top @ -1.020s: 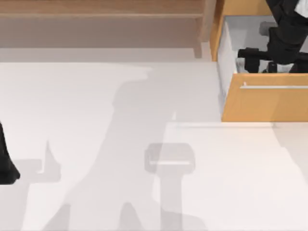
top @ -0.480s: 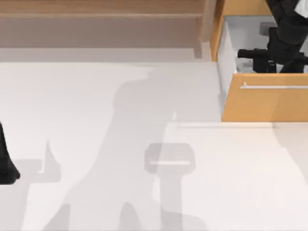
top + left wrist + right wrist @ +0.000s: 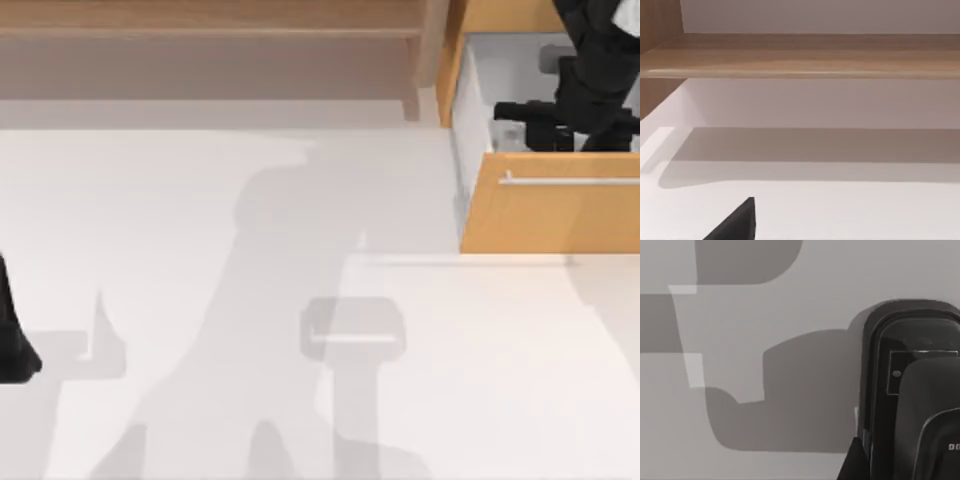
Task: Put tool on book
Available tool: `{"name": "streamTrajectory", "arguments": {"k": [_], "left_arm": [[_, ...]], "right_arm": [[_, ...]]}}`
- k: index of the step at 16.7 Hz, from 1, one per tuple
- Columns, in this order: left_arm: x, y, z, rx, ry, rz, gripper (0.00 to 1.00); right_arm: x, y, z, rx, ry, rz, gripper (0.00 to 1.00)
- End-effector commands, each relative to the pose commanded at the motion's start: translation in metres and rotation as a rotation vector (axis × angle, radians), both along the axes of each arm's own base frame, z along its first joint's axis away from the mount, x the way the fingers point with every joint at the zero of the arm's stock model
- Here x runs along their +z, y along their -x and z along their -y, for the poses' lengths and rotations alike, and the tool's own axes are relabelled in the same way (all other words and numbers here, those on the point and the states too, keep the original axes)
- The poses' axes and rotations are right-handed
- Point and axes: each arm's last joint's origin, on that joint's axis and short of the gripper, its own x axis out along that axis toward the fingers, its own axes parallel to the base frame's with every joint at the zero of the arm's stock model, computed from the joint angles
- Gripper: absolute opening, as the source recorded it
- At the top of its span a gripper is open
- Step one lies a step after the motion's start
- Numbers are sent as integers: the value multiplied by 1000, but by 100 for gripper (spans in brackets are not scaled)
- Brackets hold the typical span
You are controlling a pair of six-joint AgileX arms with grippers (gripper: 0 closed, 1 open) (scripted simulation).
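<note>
Right gripper (image 3: 545, 128): sat inside the open drawer (image 3: 470, 120) at the surface's far right, a shade lower toward the orange drawer front (image 3: 550, 215) than half a second before, and barely moved from its place a second back. Whether its fingers were wide or narrow could not be told.

Tool (image 3: 912, 390): a black, rounded body, lay in the drawer; in the right wrist view it stood close against the gripper's own dark parts. Whether the two touched, or the tool was held, could not be told. From above, the arm covered it.

Left gripper (image 3: 15, 345): parked at the surface's left edge, unchanged; finger spread could not be told.

Surface (image 3: 200, 300): white, crossed by grey shadows.
</note>
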Motion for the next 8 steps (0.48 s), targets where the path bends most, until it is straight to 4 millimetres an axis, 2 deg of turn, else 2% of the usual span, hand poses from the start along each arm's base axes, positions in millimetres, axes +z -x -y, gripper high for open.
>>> {"name": "streamTrajectory", "arguments": {"k": [5, 8], "left_arm": [[0, 0, 0, 0, 0, 0, 100], [0, 0, 0, 0, 0, 0, 100]], "right_arm": [[29, 11, 2, 8, -16, 25, 0], [62, 23, 8, 15, -46, 86, 0]]}}
